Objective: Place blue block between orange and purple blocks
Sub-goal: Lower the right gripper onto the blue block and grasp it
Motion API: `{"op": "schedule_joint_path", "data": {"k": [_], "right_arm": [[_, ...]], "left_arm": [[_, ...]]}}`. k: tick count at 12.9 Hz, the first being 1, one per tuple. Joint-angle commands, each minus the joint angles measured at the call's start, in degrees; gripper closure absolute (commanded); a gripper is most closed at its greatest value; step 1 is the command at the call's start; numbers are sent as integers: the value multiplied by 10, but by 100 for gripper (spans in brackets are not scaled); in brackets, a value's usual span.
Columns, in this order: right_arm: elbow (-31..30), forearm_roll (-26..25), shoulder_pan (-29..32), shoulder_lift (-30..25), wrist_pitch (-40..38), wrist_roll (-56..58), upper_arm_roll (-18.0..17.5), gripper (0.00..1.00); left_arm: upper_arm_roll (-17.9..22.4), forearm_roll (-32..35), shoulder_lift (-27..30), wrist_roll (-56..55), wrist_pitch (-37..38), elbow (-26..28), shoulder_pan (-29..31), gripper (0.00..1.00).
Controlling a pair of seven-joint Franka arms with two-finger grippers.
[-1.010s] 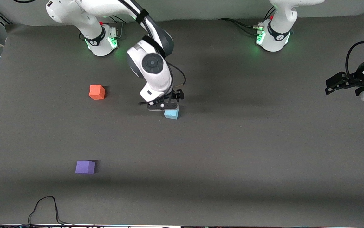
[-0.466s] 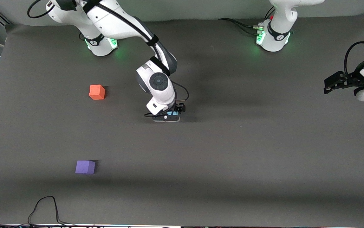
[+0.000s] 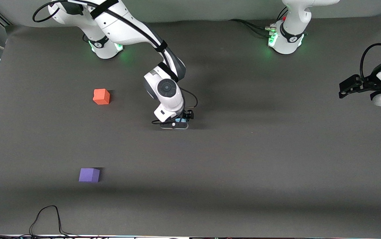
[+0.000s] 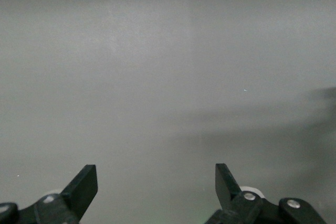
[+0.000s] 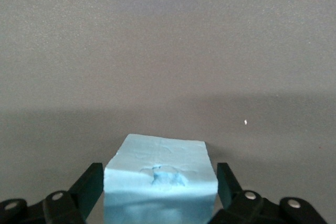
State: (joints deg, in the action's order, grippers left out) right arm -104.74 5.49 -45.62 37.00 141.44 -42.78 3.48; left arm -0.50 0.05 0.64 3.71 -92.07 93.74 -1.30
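Note:
The light blue block sits on the grey mat near the table's middle, mostly hidden under my right hand in the front view. My right gripper is down at the block, open, with one finger on each side of it. In the right wrist view the blue block fills the gap between the fingers of the right gripper. The orange block and purple block lie toward the right arm's end, the purple one nearer the front camera. My left gripper waits at the left arm's end, open and empty.
A black cable loops on the mat by the edge nearest the front camera. The two arm bases stand along the edge farthest from it.
My right gripper has come down from just above the blue block to around it, and the block now shows only as a sliver. The left arm has barely moved.

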Motion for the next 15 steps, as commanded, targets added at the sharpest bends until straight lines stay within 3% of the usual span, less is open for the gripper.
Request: {"op": "schedule_joint_path", "data": {"k": [1, 2, 5, 7, 10, 12, 15], "right_arm": [[-11, 2, -9, -3, 2, -14, 6, 13], [-20, 3, -10, -6, 2, -14, 6, 22], [-20, 2, -11, -10, -1, -33, 6, 78], [-17, 2, -9, -26, -23, -42, 7, 79], [47, 1, -4, -86, -168, -28, 17, 78], [115, 2, -3, -121, -265, -27, 33, 78], [256, 8, 3, -131, -413, -18, 54, 78]], "left_arm": [[7, 2, -2, 1, 10, -12, -9, 0], [8, 2, -2, 3, 12, -12, -9, 0], [8, 4, -3, 9, 6, -13, -8, 0], [8, 4, -3, 10, 4, -12, -7, 0], [8, 4, -3, 1, 3, -13, -6, 0], [9, 4, -3, -1, 3, -13, -7, 0], [8, 4, -4, -17, 4, -13, -9, 0]]}}
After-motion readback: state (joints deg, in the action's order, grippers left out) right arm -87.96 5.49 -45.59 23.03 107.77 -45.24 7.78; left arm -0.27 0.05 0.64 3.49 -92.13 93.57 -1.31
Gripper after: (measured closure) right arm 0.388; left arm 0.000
